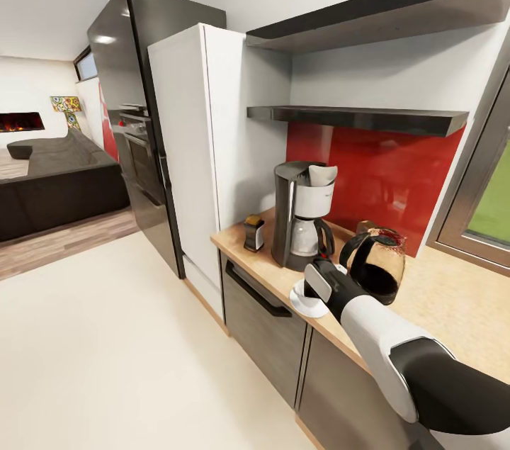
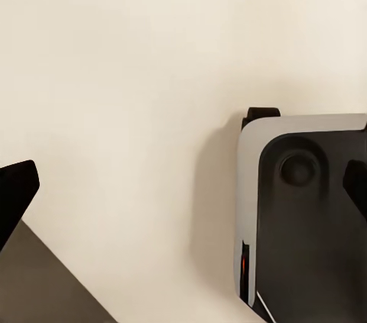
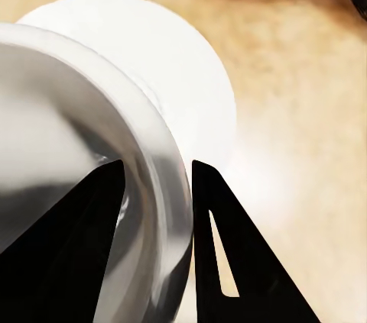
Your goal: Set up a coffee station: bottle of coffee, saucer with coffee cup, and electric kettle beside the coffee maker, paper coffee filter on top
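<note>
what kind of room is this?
A home kitchen, open to a living area. Signs: a wood countertop over grey cabinets with a coffee maker and kettle, a tall fridge, and a sofa beyond.

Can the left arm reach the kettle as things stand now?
Probably not. The left hand hangs over the floor, while the kettle stands on the counter behind the right arm.

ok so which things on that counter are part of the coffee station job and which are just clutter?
Job:
coffee maker with paper coffee filter on top
bottle of coffee
electric kettle
saucer
coffee cup, its rim between the right gripper fingers, over the saucer
kitchen countertop

Not job:
fridge
sofa
fireplace
</note>
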You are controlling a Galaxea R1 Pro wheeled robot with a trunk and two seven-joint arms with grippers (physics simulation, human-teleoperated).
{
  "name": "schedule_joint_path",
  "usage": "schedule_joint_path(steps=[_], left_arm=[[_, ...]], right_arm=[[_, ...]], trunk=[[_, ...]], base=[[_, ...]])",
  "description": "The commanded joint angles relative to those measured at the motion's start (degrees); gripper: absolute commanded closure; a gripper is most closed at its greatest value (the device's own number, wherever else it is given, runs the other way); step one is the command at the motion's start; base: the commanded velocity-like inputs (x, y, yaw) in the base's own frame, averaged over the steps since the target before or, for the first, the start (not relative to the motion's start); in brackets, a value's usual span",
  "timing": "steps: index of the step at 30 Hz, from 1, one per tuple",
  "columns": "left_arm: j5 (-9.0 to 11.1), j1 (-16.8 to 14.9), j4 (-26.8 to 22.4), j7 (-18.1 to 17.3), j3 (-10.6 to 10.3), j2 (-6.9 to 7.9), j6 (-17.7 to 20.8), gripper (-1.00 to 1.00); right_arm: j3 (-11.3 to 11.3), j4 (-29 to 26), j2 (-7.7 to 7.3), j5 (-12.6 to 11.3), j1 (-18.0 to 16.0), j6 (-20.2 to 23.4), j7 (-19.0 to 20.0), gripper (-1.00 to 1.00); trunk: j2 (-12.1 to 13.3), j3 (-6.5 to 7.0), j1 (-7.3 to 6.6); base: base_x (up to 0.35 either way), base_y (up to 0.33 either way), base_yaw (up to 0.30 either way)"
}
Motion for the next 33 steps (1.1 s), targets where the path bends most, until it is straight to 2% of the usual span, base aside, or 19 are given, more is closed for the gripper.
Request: schedule_joint_path(steps=[1,4,7,18,25,33], left_arm=[[-0.4,0.0,0.0,-0.3,0.5,0.0,-0.2,-1.0],[-0.5,0.0,0.0,-0.4,0.5,0.0,-0.2,-1.0],[-0.5,0.0,0.0,-0.4,0.5,0.0,-0.2,-1.0],[-0.5,0.0,0.0,-0.4,0.5,0.0,-0.3,-1.0],[-0.5,0.0,0.0,-0.3,0.5,0.0,-0.3,-1.0],[-0.5,0.0,0.0,-0.3,0.5,0.0,-0.3,-1.0]], right_arm=[[0.5,0.1,-0.04,-0.6,-0.1,0.2,-0.4,1.0],[0.5,0.9,-0.07,-0.5,-0.1,0.1,-0.4,1.0],[0.5,1.3,-0.1,-0.5,-0.1,-1.8,-0.4,1.0],[0.5,2.8,-0.11,-0.6,-0.1,-2.2,-0.4,1.0],[0.5,2.8,-0.13,-0.5,-0.1,-2.2,-0.4,1.0],[0.5,2.9,-0.13,-0.5,-0.1,-2.2,-0.4,1.0]], trunk=[[-0.1,-0.13,0.04],[-0.1,-0.13,0.04],[-0.1,-0.13,0.04],[-0.1,-0.13,0.04],[-0.1,-0.13,0.04],[-0.1,-0.13,0.04]], base=[[0.0,0.0,0.0],[0.0,0.0,0.0],[0.053,-0.021,0.0],[0.038,-0.012,0.0],[0.218,0.0,0.0],[0.029,0.0,0.0]])
